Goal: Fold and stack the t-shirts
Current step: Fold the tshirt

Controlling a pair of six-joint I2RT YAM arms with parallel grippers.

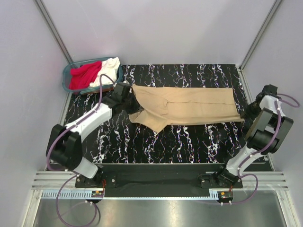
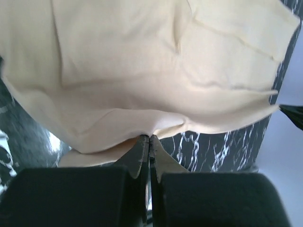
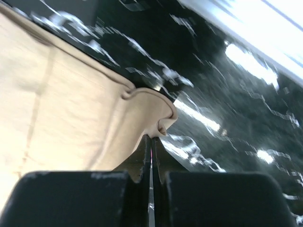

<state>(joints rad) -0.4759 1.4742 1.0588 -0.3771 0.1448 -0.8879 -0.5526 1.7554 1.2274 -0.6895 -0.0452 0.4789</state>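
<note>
While pressed fully together, left gripper (image 2: 150, 137): clamped on a bunched edge of tan trousers (image 1: 189, 106), with cloth folded over just ahead of the fingertips. Right gripper (image 3: 151, 137): likewise closed, pinching a curled corner of the same tan cloth at its tips. Tan trousers: drawn out as a long band between the two grippers, one end at each, spread over black marbled table (image 1: 156, 142); loose flap just beside the left gripper, on the side toward the arm bases. Near the left gripper, beyond it and to its outer side: teal basket (image 1: 65, 81), at the far corner of the table. Inside the basket: red t-shirt (image 1: 84, 75), crumpled, on the side farther from the left gripper; white t-shirt (image 1: 110, 66), crumpled, on the nearer side, lapping over the rim and touching the red. Both well apart from the right gripper, across the whole span of tan cloth.
</note>
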